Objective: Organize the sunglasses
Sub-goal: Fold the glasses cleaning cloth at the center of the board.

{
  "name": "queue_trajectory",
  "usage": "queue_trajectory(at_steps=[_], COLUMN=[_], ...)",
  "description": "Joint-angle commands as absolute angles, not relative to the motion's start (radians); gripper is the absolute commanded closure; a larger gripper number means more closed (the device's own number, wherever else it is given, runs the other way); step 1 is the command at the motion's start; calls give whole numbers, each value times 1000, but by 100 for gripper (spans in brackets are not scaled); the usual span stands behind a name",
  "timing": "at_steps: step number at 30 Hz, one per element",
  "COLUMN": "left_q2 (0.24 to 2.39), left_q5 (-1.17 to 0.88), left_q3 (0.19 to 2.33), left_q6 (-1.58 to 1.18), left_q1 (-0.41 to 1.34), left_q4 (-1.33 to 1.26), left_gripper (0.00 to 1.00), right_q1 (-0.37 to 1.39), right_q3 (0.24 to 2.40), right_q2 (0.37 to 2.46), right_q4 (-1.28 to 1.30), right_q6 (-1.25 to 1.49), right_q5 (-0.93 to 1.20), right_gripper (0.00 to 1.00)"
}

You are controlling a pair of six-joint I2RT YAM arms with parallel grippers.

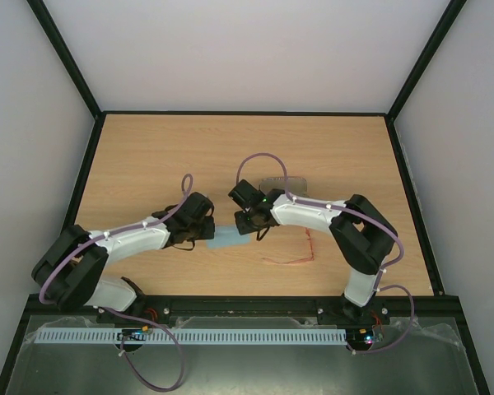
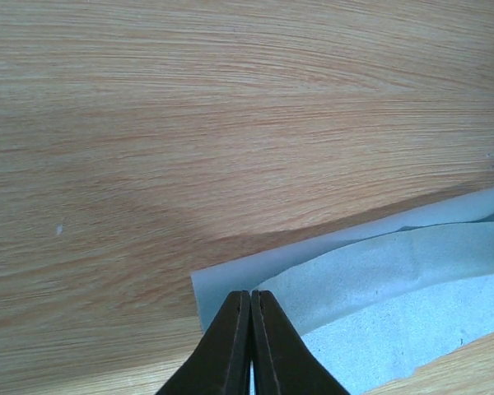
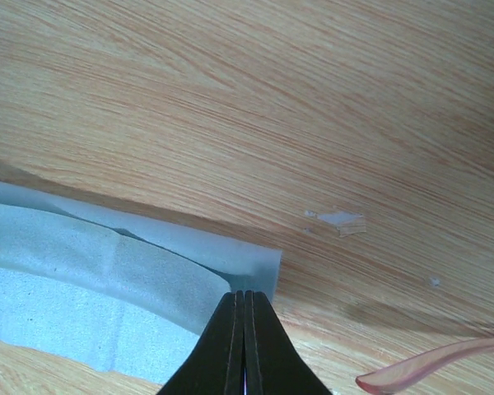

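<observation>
The sunglasses (image 1: 299, 252), a thin reddish-orange wire-like frame, lie on the table to the right of both grippers, under the right forearm. One reddish arm tip shows in the right wrist view (image 3: 432, 365). A light blue cloth (image 1: 226, 239) lies between the grippers, partly folded over itself. My left gripper (image 2: 251, 295) is shut on the cloth's (image 2: 395, 296) upper layer at its left end. My right gripper (image 3: 244, 295) is shut on the cloth's (image 3: 82, 288) upper layer at its right end. Both grippers (image 1: 207, 234) (image 1: 245, 229) sit low at the table.
A grey oval case (image 1: 285, 182) lies behind the right arm, mostly hidden by it. A small pale chip (image 3: 342, 220) marks the wood near the right gripper. Black frame rails (image 1: 247, 113) border the table.
</observation>
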State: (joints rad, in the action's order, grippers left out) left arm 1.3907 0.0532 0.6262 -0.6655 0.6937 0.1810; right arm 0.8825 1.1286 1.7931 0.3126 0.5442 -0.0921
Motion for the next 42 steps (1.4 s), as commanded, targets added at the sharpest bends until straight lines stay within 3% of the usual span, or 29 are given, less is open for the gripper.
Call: queue_trajectory(at_steps=[1, 42], left_q2=[1373, 1341], left_q5=[64, 83], left_q3=[614, 548], left_q6=[-676, -738], left_q1=[703, 766], left_q4=[178, 167], left_gripper=[98, 92], right_q1=[896, 936], right_q3=[1110, 1024], right_q2=[1770, 1727], right_q4=[331, 306], right_q6=[558, 573], right_q5=[-110, -111], right_gripper=[99, 98])
